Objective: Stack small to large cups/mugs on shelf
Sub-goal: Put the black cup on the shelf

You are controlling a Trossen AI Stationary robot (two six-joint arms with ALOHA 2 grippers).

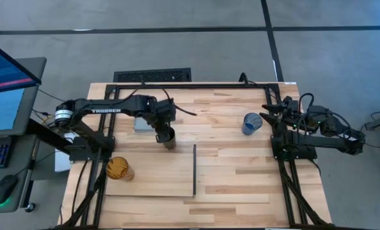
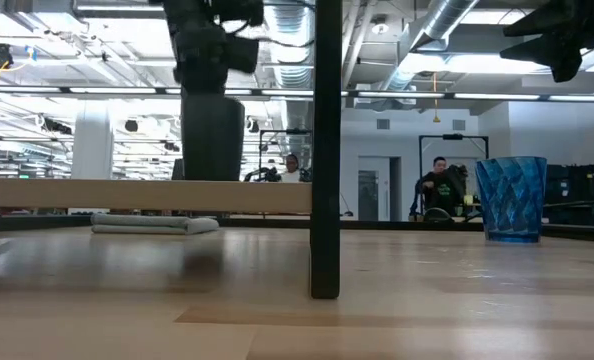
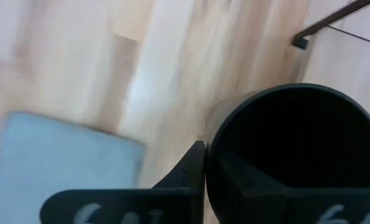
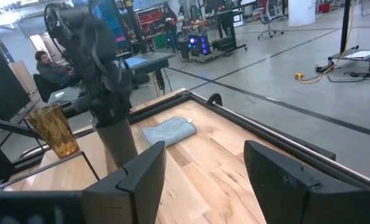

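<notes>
Surface: pale wood, both my arms over it.

Shelf: flat pale board on the near-left part, black strip on its right short edge. In the low view it sits raised off the surface on a black post. Amber cup stands at its left end, nothing nested in it yet.

Blue cup: upright on the surface at right, well apart from the shelf. My right pincer is well above it, off to its right, fingers spread wide, holding nothing. Probably parked there to take blue when its turn comes.

Grey pad: folded, back left, just behind my left pincer. Not part of the job.

Black cup: in my left pincer, mouth up. Wrist view shows one finger inside the rim and the wall pinched, so closed on it. Low view shows it up at shelf height, just off the shelf's far edge.

Judgement: a rim pinch keeps the cup upright for setting down; black still has to get onto the shelf.
</notes>
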